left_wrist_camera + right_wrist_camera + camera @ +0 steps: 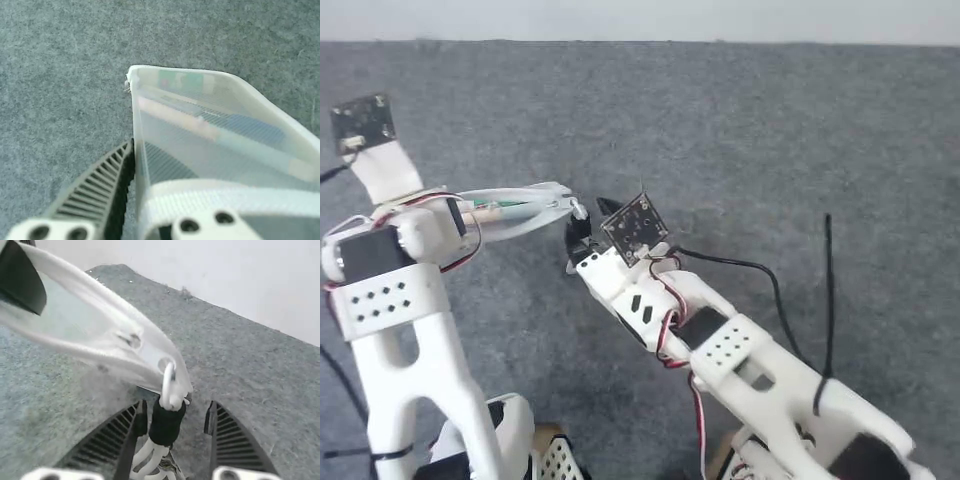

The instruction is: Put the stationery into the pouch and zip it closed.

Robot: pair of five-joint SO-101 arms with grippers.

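Holding the translucent white mesh zip pouch [515, 212] by its left end, our left tool [140, 170] is clamped on the fabric, one ribbed black jaw against one face and the other jaw against the other. We judge this grip is there to brace the pouch, so that a pull on the zip meets resistance and the fabric does not bunch up. The pouch stands on edge and runs rightward from that tool, over the left-centre of the grey felt-covered desk [770, 130]. It seems lifted off the felt, though we cannot be sure it is fully clear.

At the pouch's right end our right tool [177, 407] stands with its jaws apart. The black-sleeved white cord pull [166, 424] hangs between them, close beside one jaw and not pinched. The placement suits taking hold of the pull.

Through the mesh we see the stationery already inside. A long pale pen [200, 127] lies lengthwise, and a green item [182, 80] sits near the zipped edge. The white cord loop [167, 380] sits at the right tip of the pouch. From these pictures we cannot tell whether the zip is fully closed.
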